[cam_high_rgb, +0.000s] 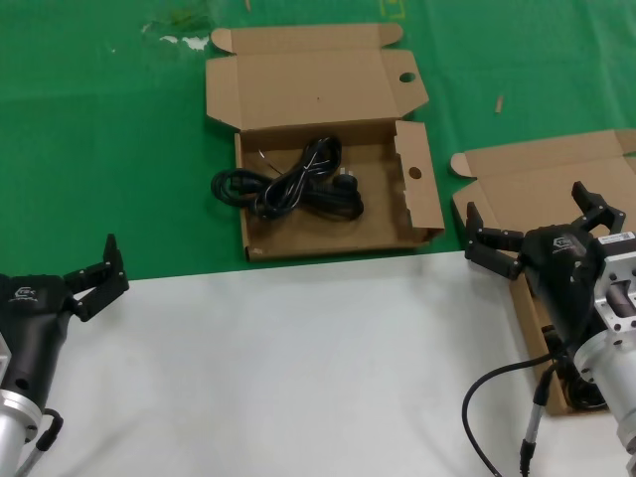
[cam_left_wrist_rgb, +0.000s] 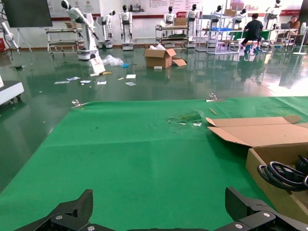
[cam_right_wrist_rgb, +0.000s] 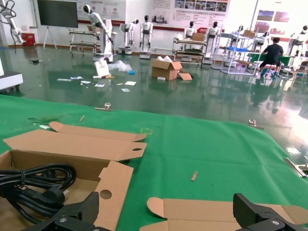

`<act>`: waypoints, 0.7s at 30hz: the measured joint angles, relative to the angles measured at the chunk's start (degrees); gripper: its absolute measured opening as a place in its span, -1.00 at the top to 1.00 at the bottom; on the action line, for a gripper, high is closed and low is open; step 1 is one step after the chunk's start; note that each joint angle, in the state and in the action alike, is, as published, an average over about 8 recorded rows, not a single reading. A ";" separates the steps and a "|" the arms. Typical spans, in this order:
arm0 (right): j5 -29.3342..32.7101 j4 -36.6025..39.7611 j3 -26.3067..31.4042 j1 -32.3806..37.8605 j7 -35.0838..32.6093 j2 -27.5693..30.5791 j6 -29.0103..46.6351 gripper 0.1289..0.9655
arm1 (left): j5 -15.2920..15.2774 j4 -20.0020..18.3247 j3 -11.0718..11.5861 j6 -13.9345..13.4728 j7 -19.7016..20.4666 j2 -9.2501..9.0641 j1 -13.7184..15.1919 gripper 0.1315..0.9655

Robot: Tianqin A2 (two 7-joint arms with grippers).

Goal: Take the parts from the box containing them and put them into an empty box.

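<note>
- Left gripper, fingers spread wide and holding nothing, over the white sheet's near left edge.
- Right gripper, likewise wide and unladen, above the plain-lidded box at right.
- Farther off, on green cloth: hole-punched box containing one coiled black power cord, partly over the left wall.

Green-covered table with a white sheet across the near part. Lying on the table: 2 open cardboard boxes, holed-flap box mid-table, plain box at right.
</note>
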State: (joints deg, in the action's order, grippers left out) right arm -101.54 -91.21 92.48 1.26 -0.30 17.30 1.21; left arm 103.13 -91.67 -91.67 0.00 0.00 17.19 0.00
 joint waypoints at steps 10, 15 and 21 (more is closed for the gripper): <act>0.00 0.00 0.00 0.00 0.00 0.00 0.00 -1.00 | 0.00 0.00 0.00 0.00 0.00 0.00 0.00 -1.00; 0.00 0.00 0.00 0.00 0.00 0.00 0.00 -1.00 | 0.00 0.00 0.00 0.00 0.00 0.00 0.00 -1.00; 0.00 0.00 0.00 0.00 0.00 0.00 0.00 -1.00 | 0.00 0.00 0.00 0.00 0.00 0.00 0.00 -1.00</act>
State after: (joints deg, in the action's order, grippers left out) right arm -101.54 -91.21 92.48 1.26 -0.30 17.30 1.21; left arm 103.13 -91.67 -91.67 0.00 0.00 17.19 0.00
